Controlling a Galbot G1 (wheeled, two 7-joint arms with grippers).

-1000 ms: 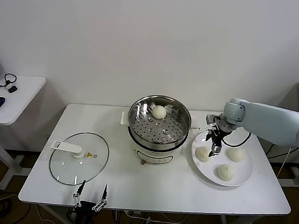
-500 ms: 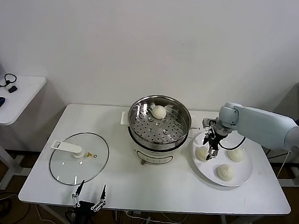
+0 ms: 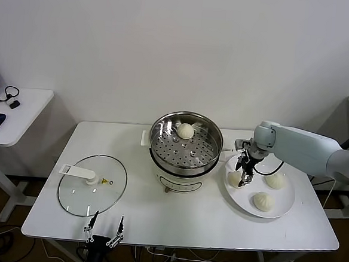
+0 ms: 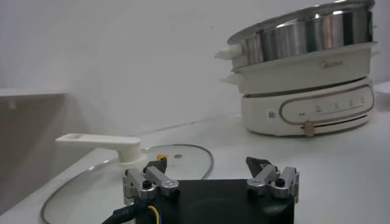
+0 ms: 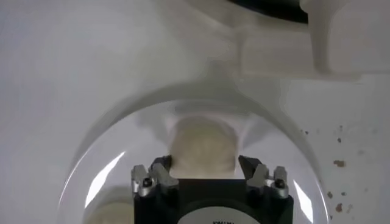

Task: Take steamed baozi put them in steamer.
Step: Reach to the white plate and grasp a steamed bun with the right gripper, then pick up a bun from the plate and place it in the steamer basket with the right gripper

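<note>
White desk [image 3: 174, 218], white plate [image 3: 283, 206], and the right claw [image 3: 244, 177] is down on the plate at the bun [image 3: 236, 179] nearest the steamer [image 3: 185, 142]. From the right wrist camera the two fingers [image 5: 159, 171] sit either side of that bun [image 5: 203, 149], still wide open, so the claw is just starting to close on it and has not gripped it yet, while the bun rests on the plate [image 5: 97, 158]. Two more buns lie on the same plate, one at the far side [image 3: 274, 180] and one nearer the front edge [image 3: 263, 201], both apart from that one. Over in the steel steamer, sitting on its white cooker base [image 3: 180, 178] at the middle of the desk, one bun [image 3: 185, 130] rests on the perforated floor toward the back rim. On the robot's left lies the glass lid [image 3: 93, 185] with its white handle [image 3: 77, 172], flat on the desk. Left claw [image 3: 105, 229] is parked low at the front edge of the desk, fingers spread wide with nothing between them; its wrist camera shows the lid [image 4: 91, 182] and the cooker [image 4: 304, 91] beyond its tips [image 4: 212, 176].
</note>
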